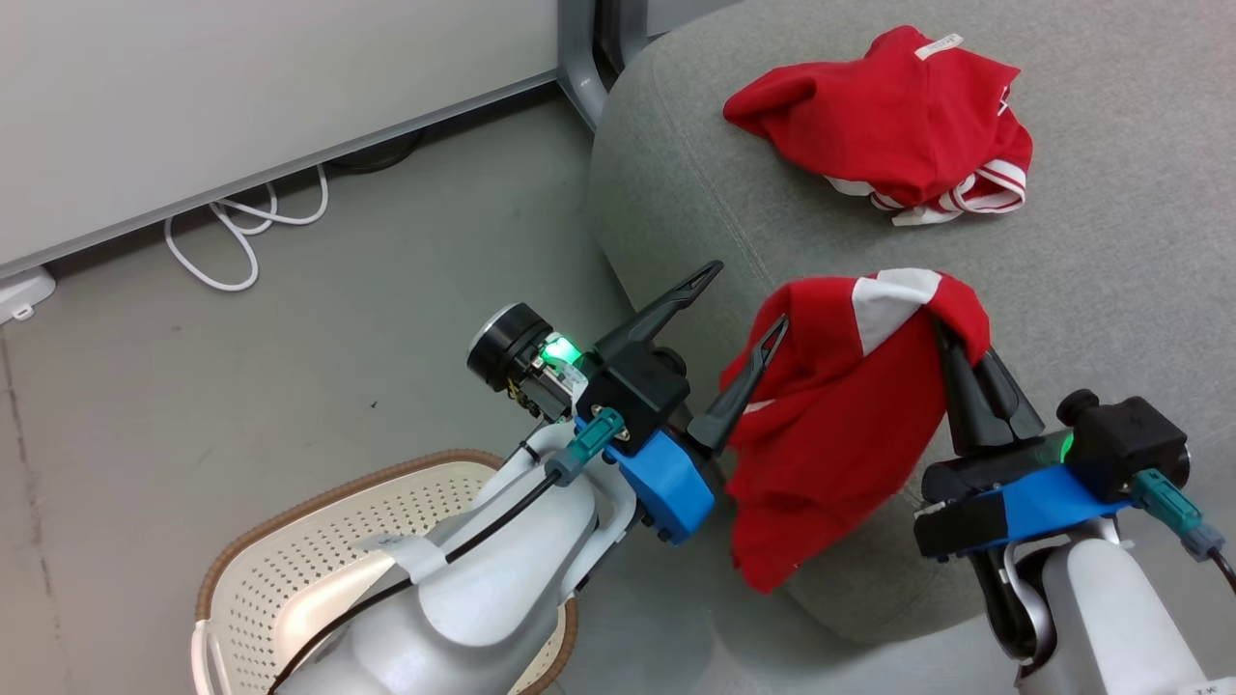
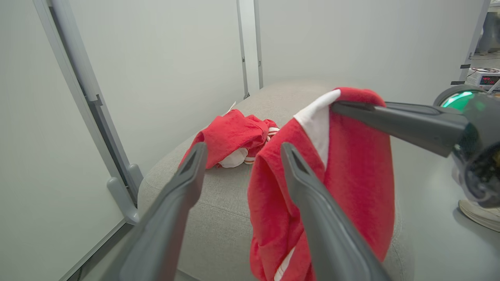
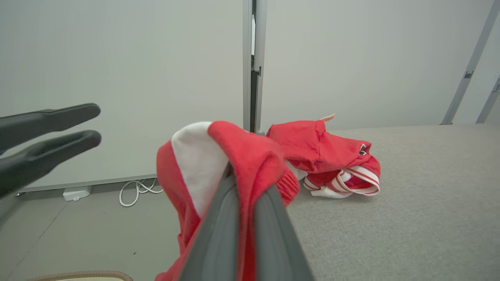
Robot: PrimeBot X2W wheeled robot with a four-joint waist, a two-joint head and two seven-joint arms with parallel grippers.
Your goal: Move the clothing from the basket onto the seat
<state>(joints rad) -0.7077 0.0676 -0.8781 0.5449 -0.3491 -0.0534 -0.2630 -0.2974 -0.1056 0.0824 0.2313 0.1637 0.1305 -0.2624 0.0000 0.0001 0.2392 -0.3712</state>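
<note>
One piece of the red clothing [image 1: 898, 116] lies crumpled on the grey seat [image 1: 1110, 290], toward its far side. The other piece [image 1: 840, 425] hangs over the seat's near left edge, pinched at its top by my right gripper [image 1: 951, 347], which is shut on it. In the right wrist view the cloth [image 3: 242, 148] drapes over the closed fingers [image 3: 218, 234]. My left gripper [image 1: 747, 294] stands open just left of the hanging piece, with nothing between its fingers [image 2: 179, 183]; its right finger is at the cloth's edge. The basket [image 1: 290, 541] sits on the floor at lower left, partly behind my left forearm.
A white partition wall [image 1: 241, 97] runs along the floor at the back, with a looped white cable [image 1: 241, 227] at its base. A grey metal post foot [image 1: 579, 68] stands by the seat's far left corner. A shoe [image 2: 480, 212] shows on the floor at right.
</note>
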